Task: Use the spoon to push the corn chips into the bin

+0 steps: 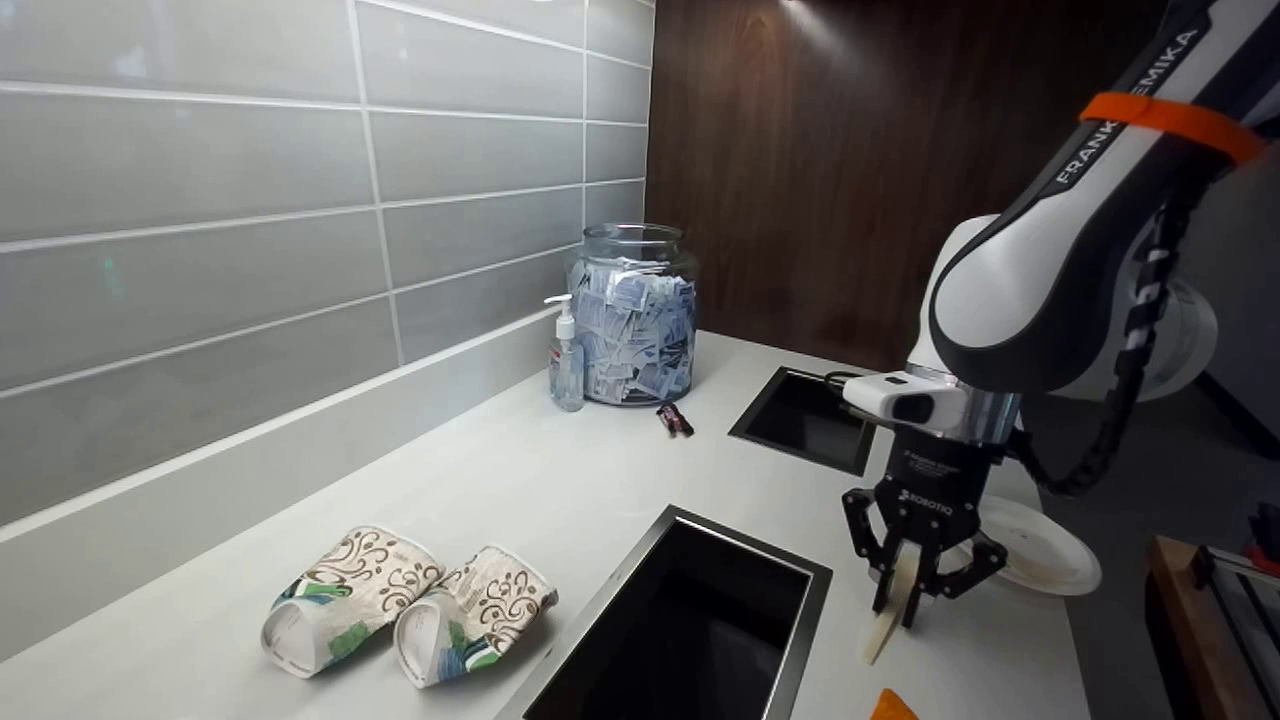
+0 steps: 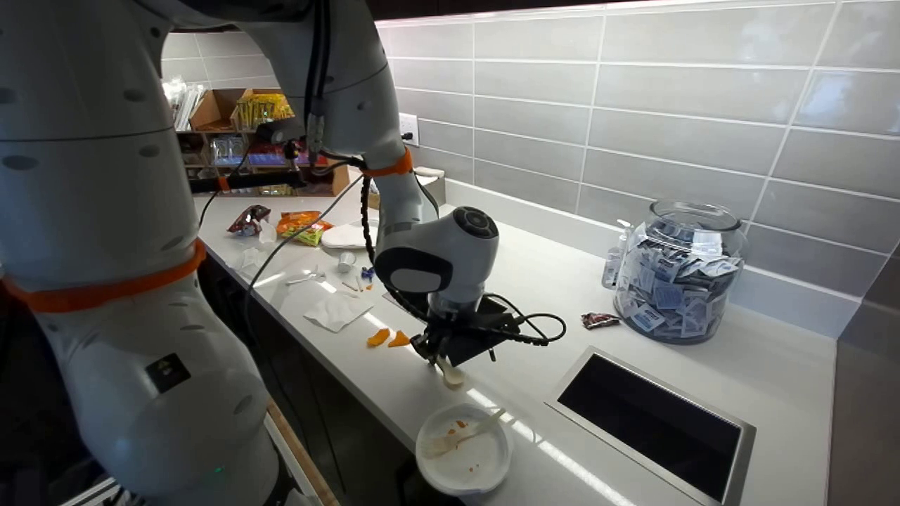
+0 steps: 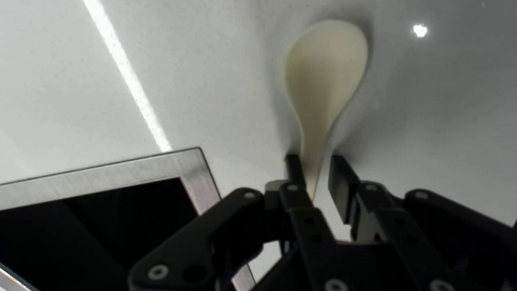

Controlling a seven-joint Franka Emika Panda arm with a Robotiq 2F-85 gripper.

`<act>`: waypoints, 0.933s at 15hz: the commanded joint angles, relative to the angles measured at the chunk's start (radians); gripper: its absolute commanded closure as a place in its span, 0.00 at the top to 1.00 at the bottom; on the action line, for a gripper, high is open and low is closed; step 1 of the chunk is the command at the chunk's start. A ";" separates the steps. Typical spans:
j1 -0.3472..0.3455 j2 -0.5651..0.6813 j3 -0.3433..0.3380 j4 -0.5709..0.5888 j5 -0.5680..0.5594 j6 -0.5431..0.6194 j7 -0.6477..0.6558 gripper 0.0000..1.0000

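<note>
One pincer, jaws slightly apart around the neck of the spoon, not clamped: in the wrist view the frame-left finger touches the neck or sits just beside it, while a sliver of bench shows before the frame-right finger.

Spoon: lying on the bench, bowl toward top centre of that frame.

Step in hand, by judgement: securing the spoon. Centre your jaws on the neck, bring both sides in evenly, then test with a small lift; so slim a neck may swivel.

Corn chips, taken as two orange pieces: mid-frame, just left of the pincer, in an exterior view. A single orange chip at the bottom edge in an exterior view; none for you in the wrist view.

Bin, presumably the metal-rimmed recess at bottom centre in an exterior view; where you see the pair of chips, the arm covers most of it.

Plate with fork: bottom centre in an exterior view, absent from the wrist view.

Crushed patterned cups, two by appearance: lower left in an exterior view, not at the wrist.
</note>
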 commanded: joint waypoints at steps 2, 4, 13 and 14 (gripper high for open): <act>-0.010 0.018 0.004 0.017 0.045 -0.032 -0.054 0.00; -0.022 0.010 -0.003 0.028 0.057 -0.099 -0.079 0.03; -0.055 -0.013 0.007 0.081 -0.062 -0.433 -0.053 0.03; -0.054 -0.008 0.008 0.095 -0.074 -0.489 -0.053 0.03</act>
